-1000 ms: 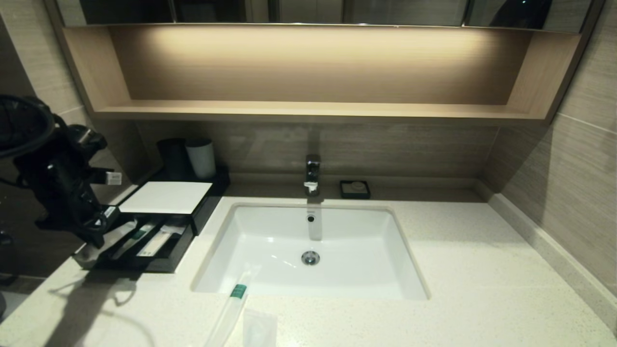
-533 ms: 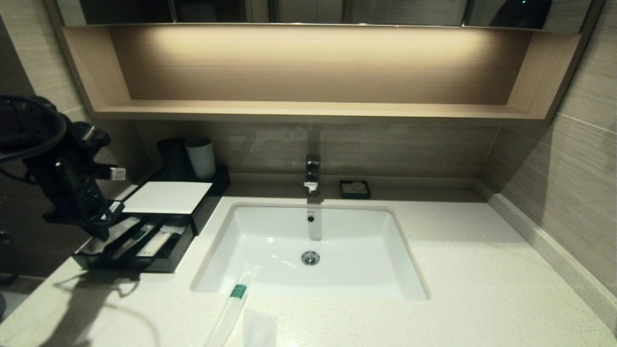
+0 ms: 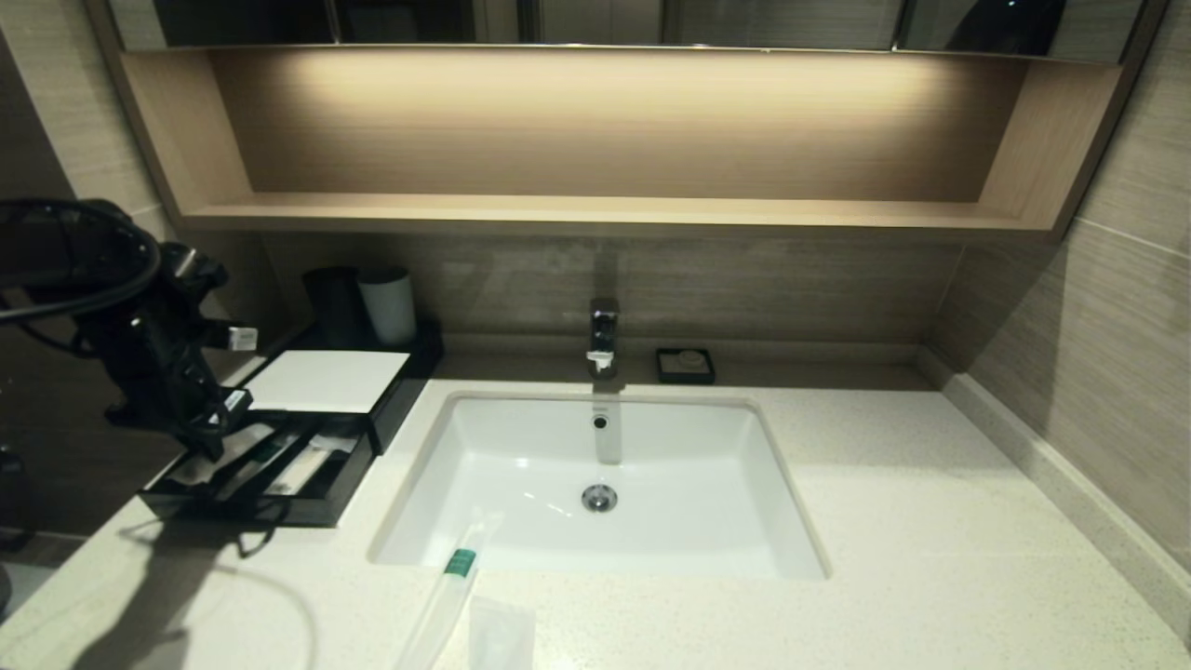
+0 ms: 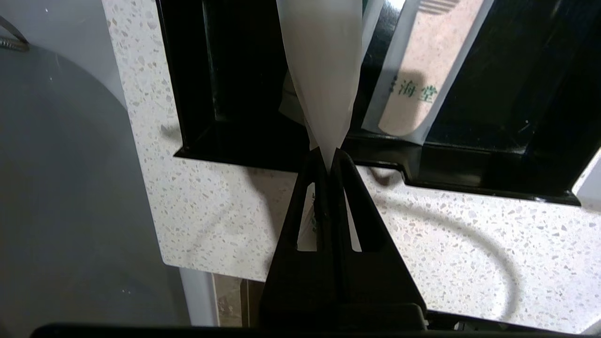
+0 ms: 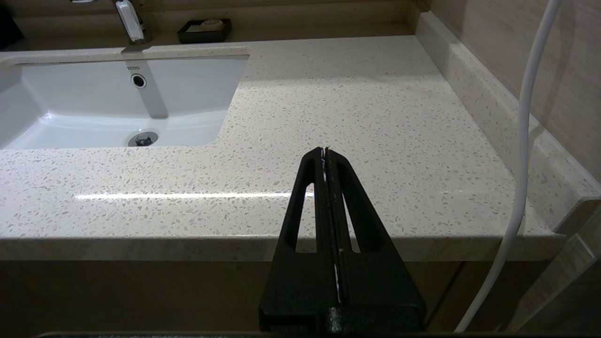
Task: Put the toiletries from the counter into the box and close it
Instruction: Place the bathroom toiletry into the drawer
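The black box (image 3: 321, 380) with a white top panel stands at the counter's (image 3: 884, 521) back left, its front drawer (image 3: 279, 510) pulled open. My left gripper (image 3: 212, 445) hangs over the drawer's front left, shut on a slim clear sachet (image 4: 324, 70) that reaches into the drawer; the fingers pinch its end (image 4: 327, 159). Another sachet (image 4: 422, 70) lies in the drawer. A green-tipped sachet (image 3: 447, 596) and a small clear packet (image 3: 500, 635) lie at the counter's front edge by the basin (image 3: 521, 447). My right gripper (image 5: 325, 151) is shut and empty at the counter's front right edge.
A black cup (image 3: 332, 302) and a white cup (image 3: 388, 305) stand behind the box. A faucet (image 3: 603, 337) and a small black square dish (image 3: 685, 365) sit behind the basin. A tan wooden shelf (image 3: 595, 212) runs above. A white cable (image 5: 526, 141) hangs beside the right gripper.
My left gripper has moved right and a little back over the open drawer, carrying the sachet with it. The sachets on the counter have not moved.
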Robot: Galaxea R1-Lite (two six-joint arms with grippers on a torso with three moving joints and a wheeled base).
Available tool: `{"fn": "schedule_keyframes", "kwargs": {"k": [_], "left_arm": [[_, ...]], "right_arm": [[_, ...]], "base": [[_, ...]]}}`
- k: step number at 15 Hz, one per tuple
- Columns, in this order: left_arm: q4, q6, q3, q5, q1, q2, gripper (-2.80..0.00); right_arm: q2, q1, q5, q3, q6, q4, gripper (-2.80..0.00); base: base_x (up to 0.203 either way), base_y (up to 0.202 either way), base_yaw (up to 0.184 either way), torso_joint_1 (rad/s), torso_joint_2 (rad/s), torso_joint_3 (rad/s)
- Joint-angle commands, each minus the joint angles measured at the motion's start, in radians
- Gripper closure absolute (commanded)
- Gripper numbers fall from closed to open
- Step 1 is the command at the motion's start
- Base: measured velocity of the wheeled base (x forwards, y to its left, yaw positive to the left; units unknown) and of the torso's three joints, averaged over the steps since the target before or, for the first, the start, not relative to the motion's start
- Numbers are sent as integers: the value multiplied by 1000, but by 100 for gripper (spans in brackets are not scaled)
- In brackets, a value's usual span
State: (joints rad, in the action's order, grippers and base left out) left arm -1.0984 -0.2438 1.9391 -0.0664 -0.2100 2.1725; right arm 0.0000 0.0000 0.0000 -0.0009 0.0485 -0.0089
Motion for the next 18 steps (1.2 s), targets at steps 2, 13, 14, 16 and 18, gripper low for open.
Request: {"fn": "schedule_keyframes", "kwargs": {"k": [2,13,14,16,18], "left_arm": [[26,-8,1,-1,0,28,0],[146,-23,1,-4,0,67,0],[158,-27,1,-4,0,67,0],[167,-37,1,-6,0,69,0],[182,-38,1,-6,-2,70,0]], "right_arm": [[2,0,0,1,1,0,0],[2,0,0,0,1,0,0],[2,0,0,1,1,0,0],[2,0,0,-1,1,0,0],[1,0,0,-1,1,0,0]], "base": [[0,0,0,0,0,0],[0,0,0,0,0,0],[0,0,0,0,0,0],[0,0,0,0,0,0],[0,0,0,0,0,0]]}}
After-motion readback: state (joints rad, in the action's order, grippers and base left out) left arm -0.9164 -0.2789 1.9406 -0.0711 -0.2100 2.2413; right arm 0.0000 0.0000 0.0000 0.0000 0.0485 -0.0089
